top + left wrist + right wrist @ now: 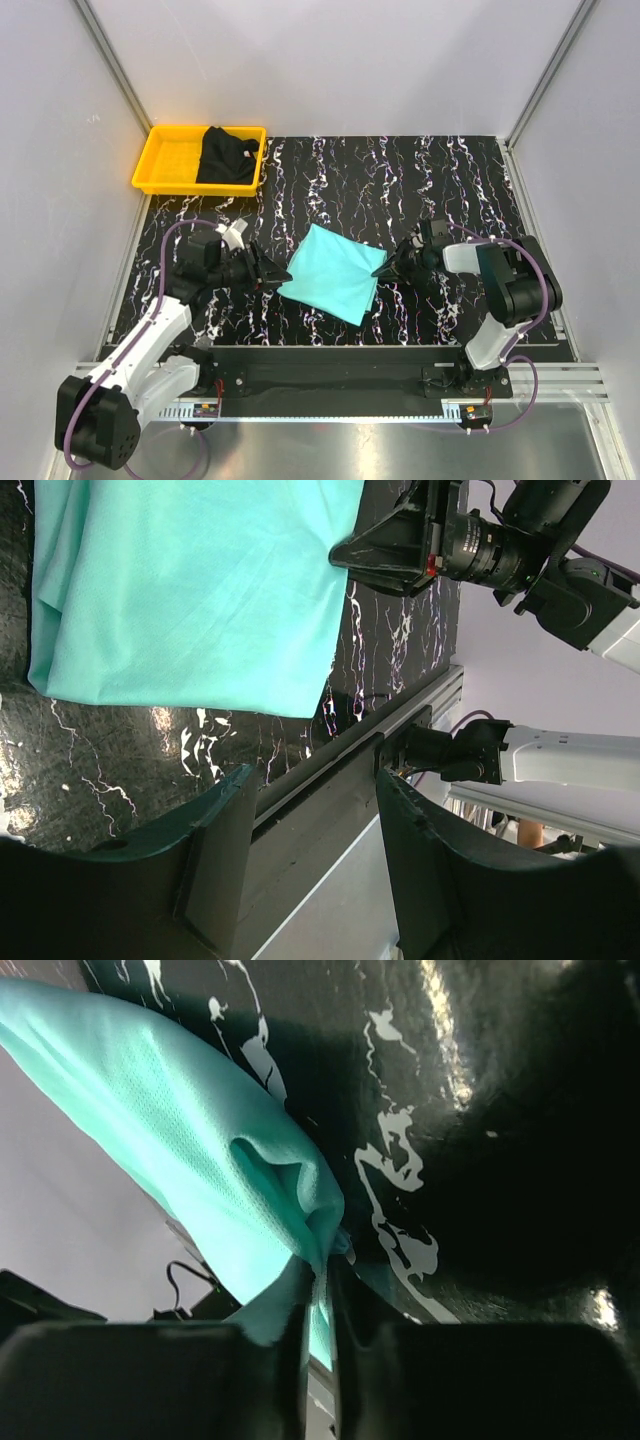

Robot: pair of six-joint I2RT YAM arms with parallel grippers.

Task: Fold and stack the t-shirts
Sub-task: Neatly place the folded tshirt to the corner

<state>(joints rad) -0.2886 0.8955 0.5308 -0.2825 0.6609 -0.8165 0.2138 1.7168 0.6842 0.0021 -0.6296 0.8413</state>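
Black shirt [226,155] lies bunched, unreadable, in your tray [165,162]; right jaws pinch the skewed near-square teal shirt [330,275] (left jaws open).

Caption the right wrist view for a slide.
Right gripper pinching an edge of the teal t-shirt over the black marbled table.

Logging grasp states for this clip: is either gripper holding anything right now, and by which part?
The right gripper pinches the turquoise t-shirt by a bunched fold at its right edge. The left gripper is open beside the shirt, holding nothing.
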